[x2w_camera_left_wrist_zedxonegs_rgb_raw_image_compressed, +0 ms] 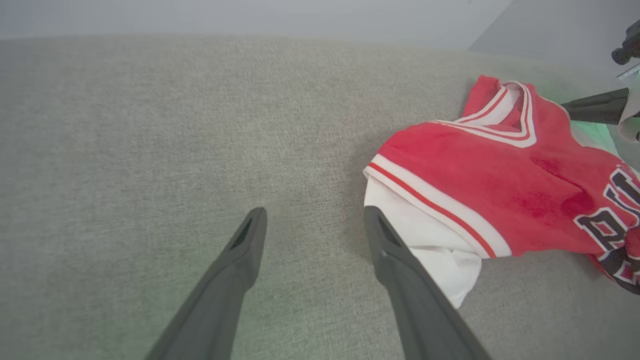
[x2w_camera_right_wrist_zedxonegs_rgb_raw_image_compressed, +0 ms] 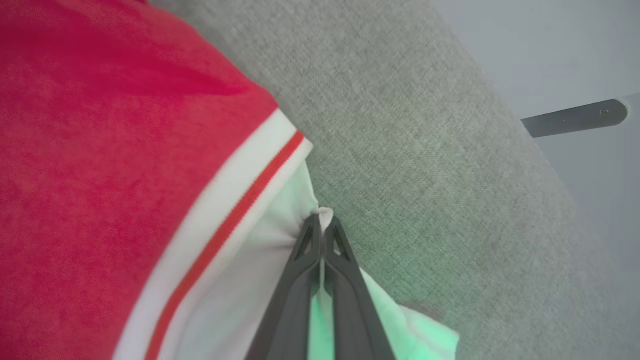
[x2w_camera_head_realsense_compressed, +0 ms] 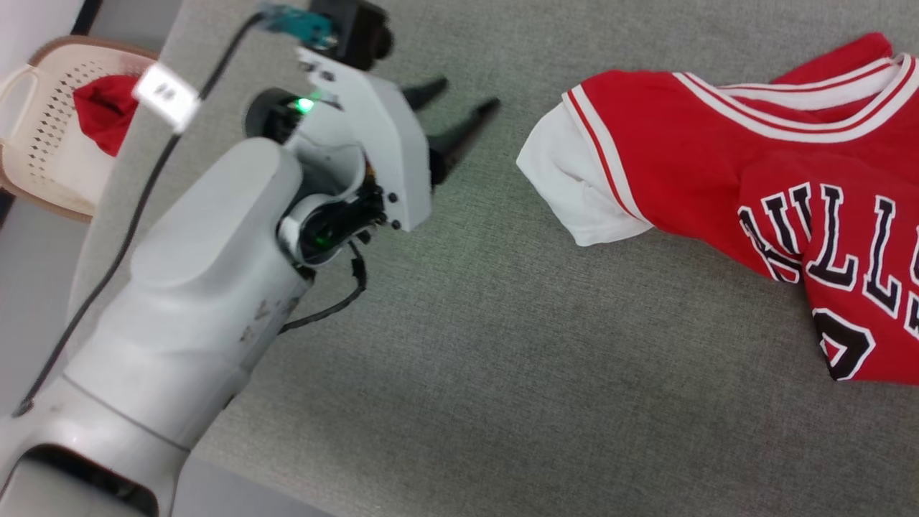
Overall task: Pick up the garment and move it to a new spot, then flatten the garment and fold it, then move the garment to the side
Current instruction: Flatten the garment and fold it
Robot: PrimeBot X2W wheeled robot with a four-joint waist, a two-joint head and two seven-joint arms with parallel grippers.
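My right gripper pinches a white sleeve edge of the red jersey garment. My left gripper, at its nine o'clock, stands spread. Lift slowly; the bite looks thin.

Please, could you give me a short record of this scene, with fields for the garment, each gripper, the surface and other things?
garment: red jersey, crumpled, not yet flattened
left gripper: open, empty, apart from the near white sleeve
right gripper: shut on a white sleeve edge of the garment
surface: grey fabric, under the garment
other things: pale basket holding a plain red cloth, at the far left
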